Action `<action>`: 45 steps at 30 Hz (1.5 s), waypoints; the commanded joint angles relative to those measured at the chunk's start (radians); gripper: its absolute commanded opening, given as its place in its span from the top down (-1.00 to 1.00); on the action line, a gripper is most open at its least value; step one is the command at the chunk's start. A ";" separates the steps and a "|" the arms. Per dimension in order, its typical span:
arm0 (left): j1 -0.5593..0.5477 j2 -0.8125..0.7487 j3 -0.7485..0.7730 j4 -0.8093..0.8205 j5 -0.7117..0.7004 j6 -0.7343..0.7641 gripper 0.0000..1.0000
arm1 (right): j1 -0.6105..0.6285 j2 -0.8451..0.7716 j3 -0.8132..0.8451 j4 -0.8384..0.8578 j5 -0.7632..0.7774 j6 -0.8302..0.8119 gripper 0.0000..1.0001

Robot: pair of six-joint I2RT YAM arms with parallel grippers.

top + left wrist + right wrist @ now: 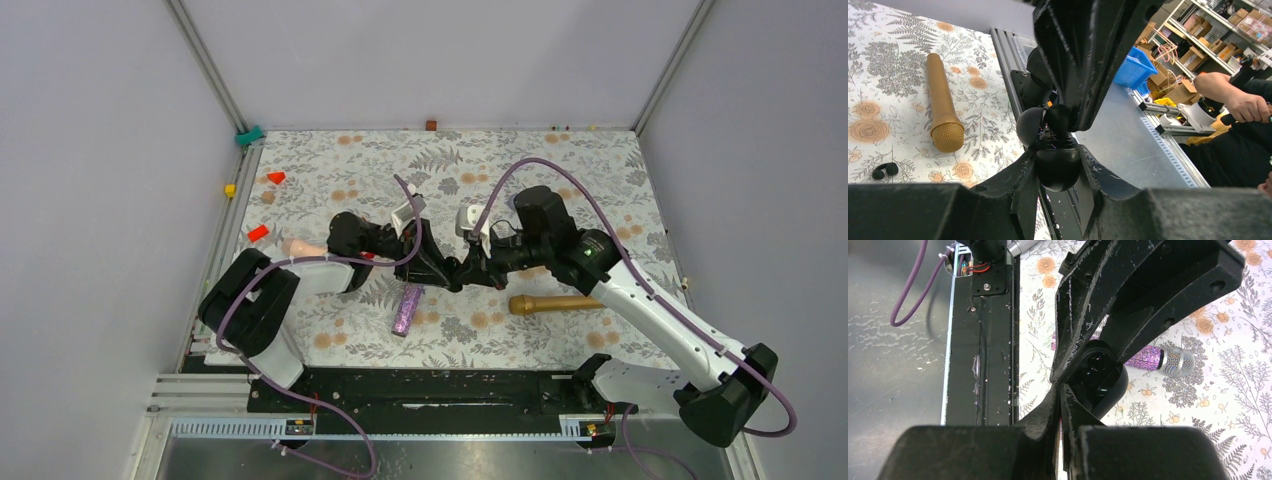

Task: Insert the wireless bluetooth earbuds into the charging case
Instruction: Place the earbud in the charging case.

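My left gripper (1059,155) is shut on the charging case (1058,170), a black rounded shell held off the table with its lid (1029,126) swung open. In the right wrist view the case (1108,385) shows glossy round shapes inside; I cannot tell whether they are buds or sockets. My right gripper (1060,386) is shut, its tips against the case's open rim, with nothing visible between them. A small black earbud (885,171) lies on the floral cloth below the gold microphone. In the top view both grippers (455,274) meet at the table's middle.
A gold microphone (555,303) lies to the right of the grippers, a purple glitter microphone (406,310) just in front of them. Red blocks (276,177), a yellow one (230,190) and a pink object (300,248) sit on the left. The black base rail (430,385) runs along the near edge.
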 commanded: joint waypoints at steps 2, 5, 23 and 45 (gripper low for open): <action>0.001 0.040 0.041 0.056 -0.035 -0.019 0.92 | -0.019 -0.061 0.020 0.040 0.000 0.024 0.89; 0.005 0.048 0.044 0.050 -0.048 -0.017 0.92 | -0.020 -0.084 0.028 0.037 0.004 0.031 0.87; 0.057 0.086 0.035 0.040 -0.105 -0.026 0.93 | -0.029 -0.007 0.053 -0.021 0.225 0.000 0.46; 0.065 0.071 0.029 0.041 -0.110 -0.017 0.93 | -0.024 0.015 0.056 -0.020 0.289 0.020 0.03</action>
